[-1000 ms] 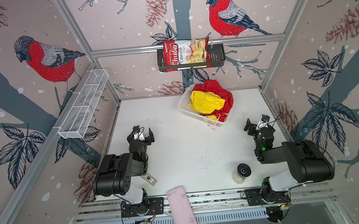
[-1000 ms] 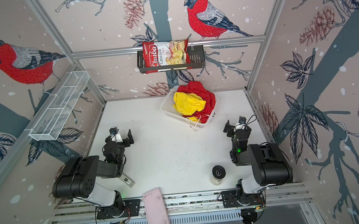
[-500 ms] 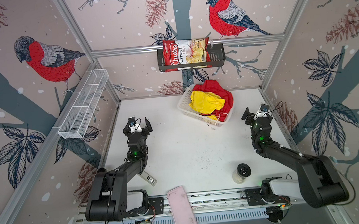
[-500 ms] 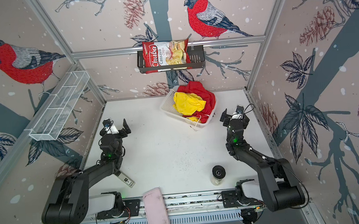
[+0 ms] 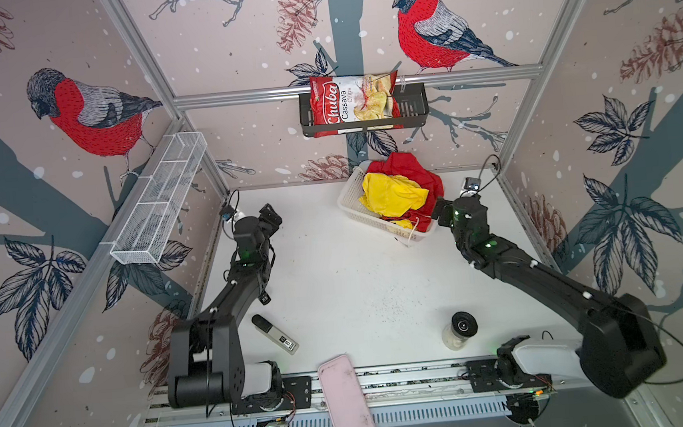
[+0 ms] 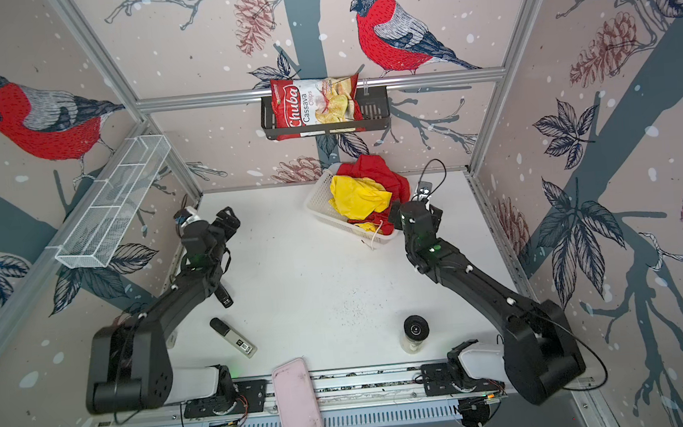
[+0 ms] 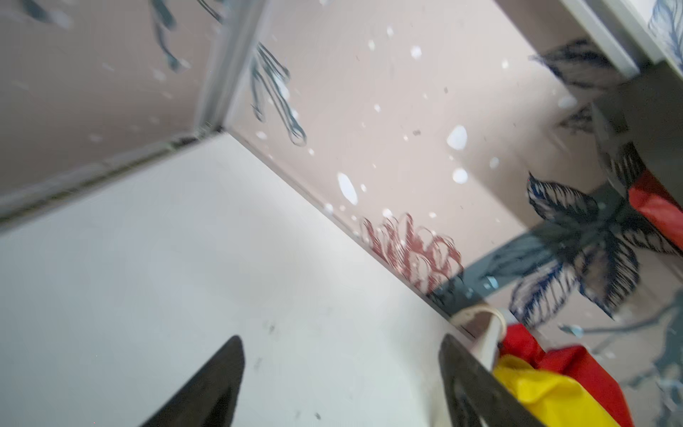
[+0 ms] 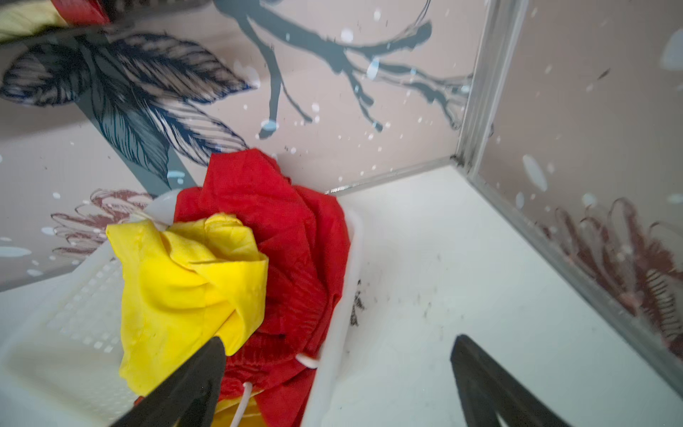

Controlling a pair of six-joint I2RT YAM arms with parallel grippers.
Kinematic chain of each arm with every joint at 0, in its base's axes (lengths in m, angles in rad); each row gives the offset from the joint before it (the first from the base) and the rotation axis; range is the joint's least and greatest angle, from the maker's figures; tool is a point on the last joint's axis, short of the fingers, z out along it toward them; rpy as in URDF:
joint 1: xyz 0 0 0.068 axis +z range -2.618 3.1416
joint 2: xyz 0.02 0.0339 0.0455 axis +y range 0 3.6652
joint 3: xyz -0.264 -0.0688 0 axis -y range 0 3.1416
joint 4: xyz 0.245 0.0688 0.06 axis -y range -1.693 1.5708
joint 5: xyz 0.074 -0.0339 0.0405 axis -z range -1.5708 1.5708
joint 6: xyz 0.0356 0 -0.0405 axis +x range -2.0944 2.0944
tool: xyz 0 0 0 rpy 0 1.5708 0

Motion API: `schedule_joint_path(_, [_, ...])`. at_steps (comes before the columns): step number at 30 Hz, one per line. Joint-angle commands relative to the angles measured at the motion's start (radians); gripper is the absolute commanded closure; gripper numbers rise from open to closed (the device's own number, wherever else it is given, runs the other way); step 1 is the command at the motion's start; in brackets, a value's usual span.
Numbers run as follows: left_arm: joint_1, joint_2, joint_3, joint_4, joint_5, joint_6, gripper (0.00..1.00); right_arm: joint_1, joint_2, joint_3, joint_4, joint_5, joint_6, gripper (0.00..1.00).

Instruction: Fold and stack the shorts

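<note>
The yellow shorts (image 5: 392, 196) lie crumpled on top of the red shorts (image 5: 413, 171) in a white basket (image 5: 354, 211) at the back of the table, in both top views. A white drawstring (image 8: 242, 403) hangs out of the red fabric. My right gripper (image 5: 440, 213) hovers at the basket's near right corner, open and holding nothing. In the right wrist view, one of its fingers (image 8: 199, 373) is over the yellow shorts (image 8: 192, 281) and the other is over bare table beyond the basket rim (image 8: 343, 332). My left gripper (image 5: 268, 219) is open and empty over the table, left of the basket.
A chips bag (image 5: 354, 103) sits in a black rack on the back wall. A white wire shelf (image 5: 160, 204) hangs on the left wall. On the table's front part lie a dark-and-grey stick-shaped device (image 5: 276, 334), a black-lidded jar (image 5: 461, 330) and a pink flat case (image 5: 346, 402).
Both arms have stretched out from tucked poses toward the back of the table. The right gripper has arrived at the basket's corner; the left has moved toward the back, still on the left side.
</note>
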Motion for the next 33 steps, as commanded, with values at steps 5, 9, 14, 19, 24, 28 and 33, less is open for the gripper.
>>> schedule_joint_path(5, [-0.178,0.232,0.213,-0.145,0.153,-0.007,0.21,-0.106,0.238,0.219,-0.231,-0.298,0.251,0.21])
schedule_joint_path(9, [-0.222,0.378,0.361,-0.185,0.185,-0.031,0.22,-0.118,0.317,0.251,-0.205,-0.327,0.313,0.15])
schedule_joint_path(14, [-0.29,0.505,0.517,-0.251,0.153,-0.002,0.22,-0.135,0.414,0.281,-0.184,-0.322,0.354,0.14])
schedule_joint_path(19, [-0.327,0.624,0.638,-0.295,0.179,-0.001,0.24,-0.145,0.446,0.249,-0.119,-0.347,0.41,0.15])
schedule_joint_path(24, [-0.368,0.732,0.763,-0.334,0.217,0.011,0.26,-0.113,0.413,0.181,-0.057,-0.367,0.453,0.55])
schedule_joint_path(28, [-0.421,0.81,0.866,-0.358,0.25,0.03,0.26,-0.061,0.314,0.055,-0.005,-0.32,0.537,0.7])
schedule_joint_path(33, [-0.496,0.883,0.978,-0.368,0.306,0.036,0.26,-0.028,0.093,-0.197,0.075,-0.239,0.755,0.85])
